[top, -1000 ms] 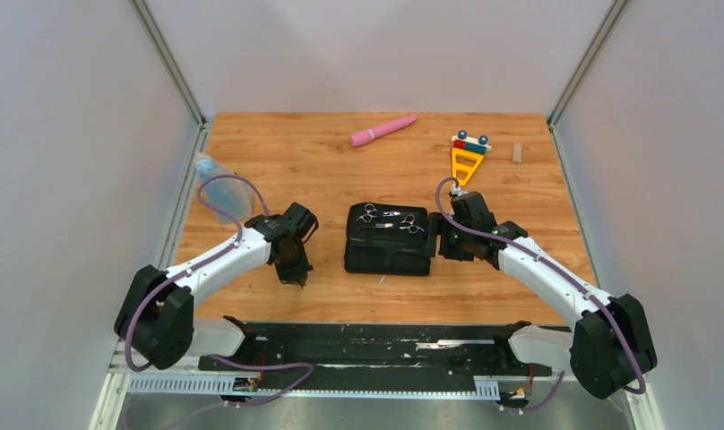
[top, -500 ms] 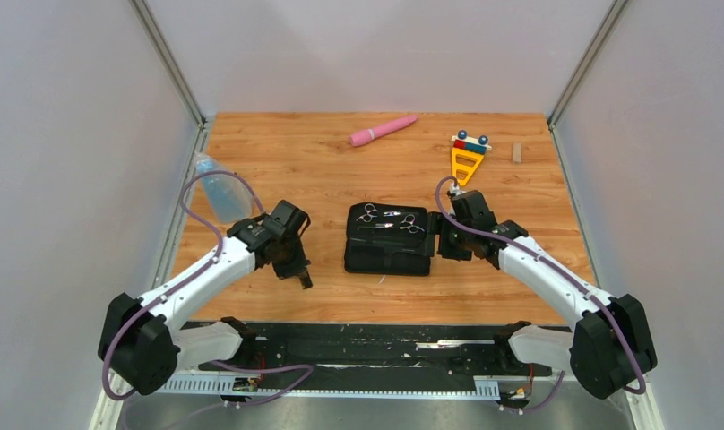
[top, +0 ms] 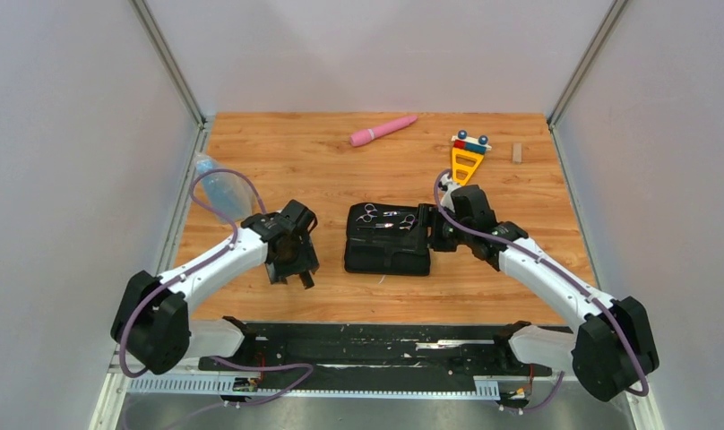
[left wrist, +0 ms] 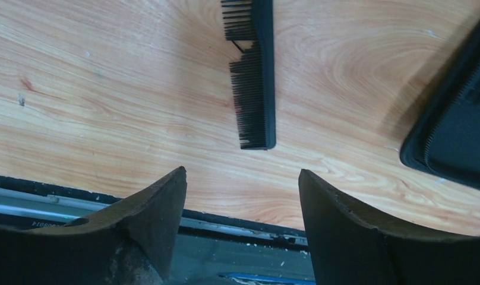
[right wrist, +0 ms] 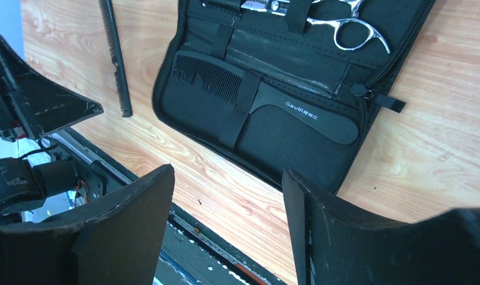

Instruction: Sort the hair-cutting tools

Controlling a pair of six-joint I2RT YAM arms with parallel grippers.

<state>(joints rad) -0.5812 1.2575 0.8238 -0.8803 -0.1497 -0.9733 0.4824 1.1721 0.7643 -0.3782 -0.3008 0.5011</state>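
Observation:
A black zip case (top: 387,242) lies open mid-table. Two silver scissors (top: 367,213) (right wrist: 344,27) sit strapped in its upper half. A black comb with a handle (right wrist: 267,101) is tucked under a strap in its lower half. A second slim black comb (left wrist: 255,77) (right wrist: 116,53) lies flat on the wood left of the case, just ahead of my left gripper (left wrist: 242,172) (top: 289,276), which is open and holds nothing. My right gripper (right wrist: 229,169) (top: 435,235) hovers open at the case's right edge, nothing between its fingers.
A pink wand (top: 383,130) lies at the back. A yellow toy (top: 466,159) and a small wooden block (top: 517,152) sit at the back right. A clear bluish bag (top: 217,193) lies at the left edge. A black rail (top: 367,336) runs along the near edge.
My left gripper was shut and its jaws now stand wide open above the loose comb. The left arm shifted slightly. My right gripper edged up along the case's right side.

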